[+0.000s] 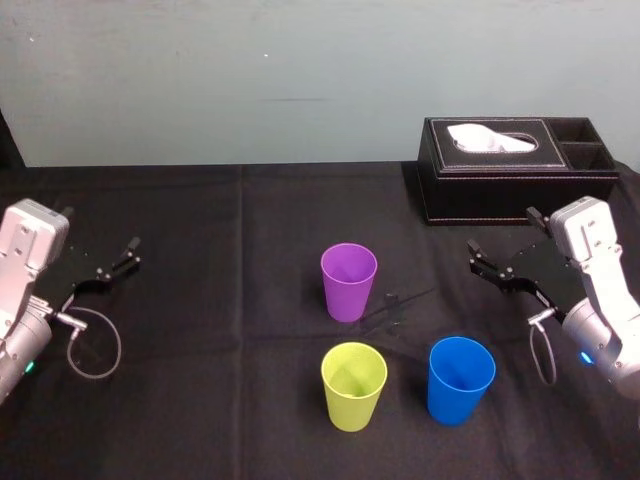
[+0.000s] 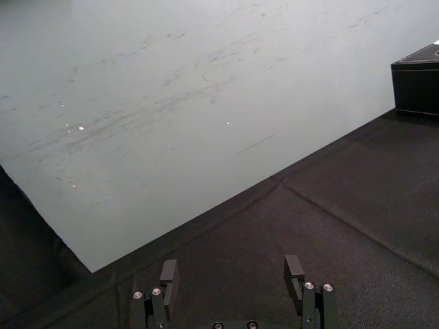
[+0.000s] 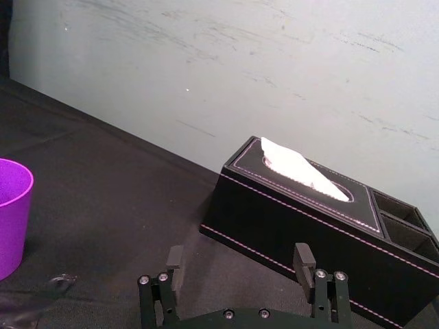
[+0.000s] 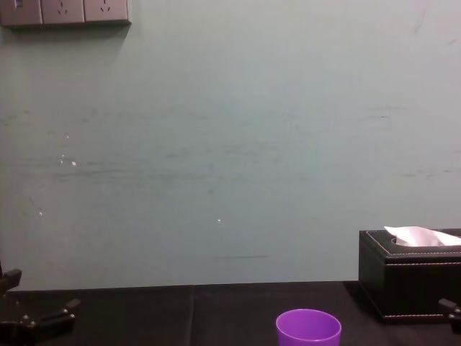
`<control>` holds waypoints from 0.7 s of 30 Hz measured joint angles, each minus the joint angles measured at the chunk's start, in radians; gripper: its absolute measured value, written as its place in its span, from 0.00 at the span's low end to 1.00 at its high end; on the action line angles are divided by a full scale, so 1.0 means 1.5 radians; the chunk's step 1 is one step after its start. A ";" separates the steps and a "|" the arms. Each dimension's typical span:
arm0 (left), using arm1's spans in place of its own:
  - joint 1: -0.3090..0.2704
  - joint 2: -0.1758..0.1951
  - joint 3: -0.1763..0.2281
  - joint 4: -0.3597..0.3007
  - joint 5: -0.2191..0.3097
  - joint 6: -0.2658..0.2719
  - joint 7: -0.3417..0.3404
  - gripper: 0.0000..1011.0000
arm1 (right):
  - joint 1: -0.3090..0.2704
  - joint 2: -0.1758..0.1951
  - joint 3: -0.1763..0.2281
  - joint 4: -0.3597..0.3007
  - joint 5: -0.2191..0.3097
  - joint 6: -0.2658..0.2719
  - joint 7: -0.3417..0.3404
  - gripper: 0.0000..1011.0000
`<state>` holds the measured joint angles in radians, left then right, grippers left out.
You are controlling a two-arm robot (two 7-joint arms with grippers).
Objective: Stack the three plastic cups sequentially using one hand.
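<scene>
Head view: three cups stand upright and apart on the black table (image 1: 200, 350). The purple cup (image 1: 348, 282) is at centre frame, the yellow-green cup (image 1: 353, 385) below it, and the blue cup (image 1: 460, 379) to the lower right. A black tissue box (image 1: 515, 170) sits at upper right. The left gripper (image 1: 118, 260) hangs at the left edge and the right gripper (image 1: 502, 232) at the right edge. Both have their fingers spread and hold nothing, well clear of the cups.

Left wrist view: the left gripper's two fingers stand apart along the bottom of the frame, over bare black cloth, with the pale wall (image 2: 171, 103) above.

Right wrist view: the right gripper's spread fingers frame the tissue box, and the purple cup shows at the left edge.

Chest view: the purple cup peeks up at bottom centre, with the tissue box at lower right.
</scene>
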<state>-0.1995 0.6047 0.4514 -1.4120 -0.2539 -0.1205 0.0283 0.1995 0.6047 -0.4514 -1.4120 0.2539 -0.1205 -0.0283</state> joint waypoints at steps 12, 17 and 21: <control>0.000 0.000 0.000 0.000 0.000 0.000 0.000 1.00 | 0.000 0.000 0.000 0.000 0.000 0.000 0.000 0.99; 0.000 0.000 0.000 0.000 0.000 0.000 0.000 1.00 | 0.000 0.000 0.000 0.000 0.000 0.000 0.000 0.99; 0.000 0.000 0.000 0.000 0.000 0.000 0.000 1.00 | 0.000 0.000 0.000 0.000 0.000 0.000 0.000 0.99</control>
<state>-0.1995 0.6047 0.4514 -1.4120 -0.2539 -0.1205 0.0283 0.1995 0.6047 -0.4514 -1.4120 0.2539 -0.1206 -0.0283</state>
